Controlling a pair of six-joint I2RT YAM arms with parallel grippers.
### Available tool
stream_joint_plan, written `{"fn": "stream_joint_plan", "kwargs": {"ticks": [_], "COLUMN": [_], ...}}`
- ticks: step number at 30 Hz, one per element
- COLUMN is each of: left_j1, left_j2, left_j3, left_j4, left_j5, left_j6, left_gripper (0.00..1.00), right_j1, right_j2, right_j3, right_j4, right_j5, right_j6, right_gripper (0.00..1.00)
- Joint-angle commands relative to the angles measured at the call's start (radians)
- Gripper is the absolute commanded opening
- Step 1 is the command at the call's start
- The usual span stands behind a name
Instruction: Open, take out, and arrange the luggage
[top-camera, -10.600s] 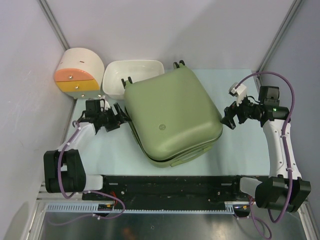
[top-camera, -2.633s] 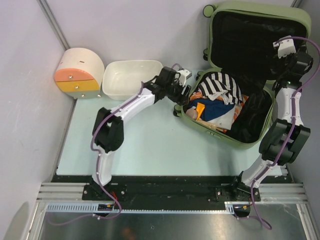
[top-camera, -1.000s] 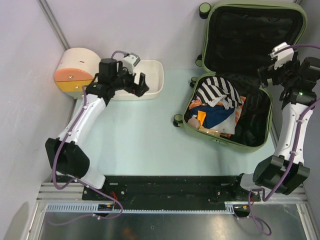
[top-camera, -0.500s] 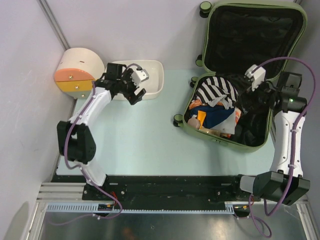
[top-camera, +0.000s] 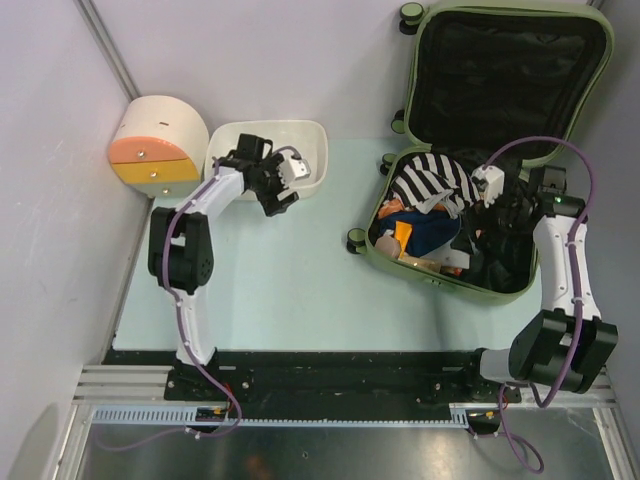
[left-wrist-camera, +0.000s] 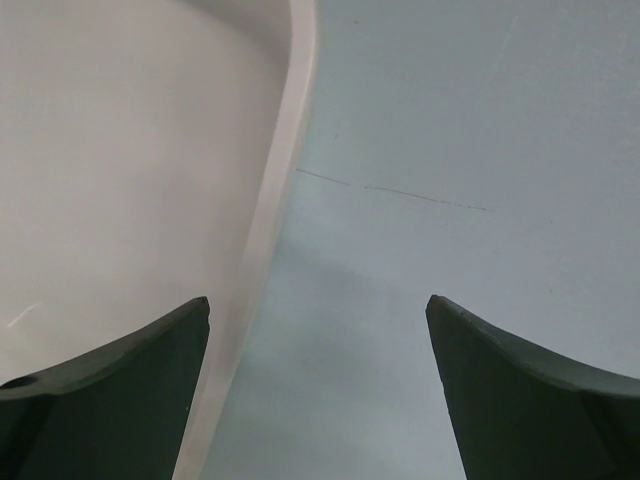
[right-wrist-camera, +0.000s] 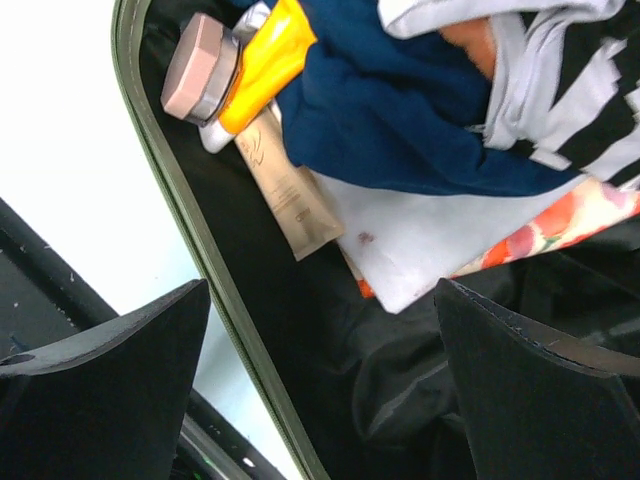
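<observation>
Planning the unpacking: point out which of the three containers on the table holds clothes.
The olive-green luggage on the right: its lid stands open, with a striped garment and blue cloth inside. The white tub shows none; the round drawer box is shut.

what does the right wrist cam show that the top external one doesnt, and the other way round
Only the right wrist view: a pink-lidded jar and a beige tube, lying by the green wall of the luggage and clear enough to tell apart. Only the top external view: the raised lid, the white tub, the drawer box and the left end effector by the tub's rim. Both: the striped garment and the navy cloth inside the open luggage.
</observation>
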Motion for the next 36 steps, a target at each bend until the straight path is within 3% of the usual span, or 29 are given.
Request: {"fn": "stream_joint_plan", "kwargs": {"ticks": [1,5,8,9,17,21,24,31,32,33,35,36], "left_j1": [-0.014,-0.048,-0.08,-0.086,-0.134,-0.165,-0.206,-0.275,-0.281,-0.281,-0.275,-0.272], "left_j2": [0.049,0.068,0.057,0.051,-0.017,-0.086,-0.127,-0.187,-0.176,-0.172,-0.167,-0.173], "left_j3": [0.046,0.012,-0.021,-0.026,-0.05,-0.098,-0.162,-0.236,-0.229,-0.218,-0.186,-0.175], "left_j4": [-0.009,-0.012,-0.013,-0.015,-0.055,-0.087,-0.102,-0.105,-0.105,-0.105,-0.105,-0.105], "left_j5": [0.003,-0.029,-0.043,-0.046,0.011,0.049,0.072,0.111,0.106,0.1,0.088,0.083], "left_j6": [0.084,0.2,0.262,0.267,0.176,0.181,0.214,0.228,0.201,0.183,0.127,0.115], "left_gripper": [0.93,0.86,0.75,0.65,0.41,0.23,0.18,0.19,0.25,0.4,0.55,0.77], "right_j1": [-0.003,0.0,0.014,0.018,0.086,0.103,0.118,0.141,0.144,0.152,0.175,0.183], "right_j2": [0.021,0.08,0.106,0.122,0.165,0.179,0.188,0.179,0.174,0.166,0.156,0.14], "right_j3": [-0.045,-0.062,-0.062,-0.062,-0.062,-0.062,-0.062,-0.072,-0.074,-0.08,-0.1,-0.111], "right_j4": [0.02,0.059,0.117,0.135,0.192,0.208,0.186,0.175,0.175,0.177,0.198,0.217], "right_j5": [-0.029,-0.035,-0.044,-0.049,-0.072,-0.089,-0.096,-0.1,-0.096,-0.095,-0.09,-0.08], "right_j6": [0.007,0.038,0.085,0.098,0.164,0.197,0.202,0.236,0.245,0.254,0.294,0.318], "right_gripper": [1.0,1.0,1.0,1.0,1.0,0.99,0.97,0.96,0.95,0.95,0.93,0.93]}}
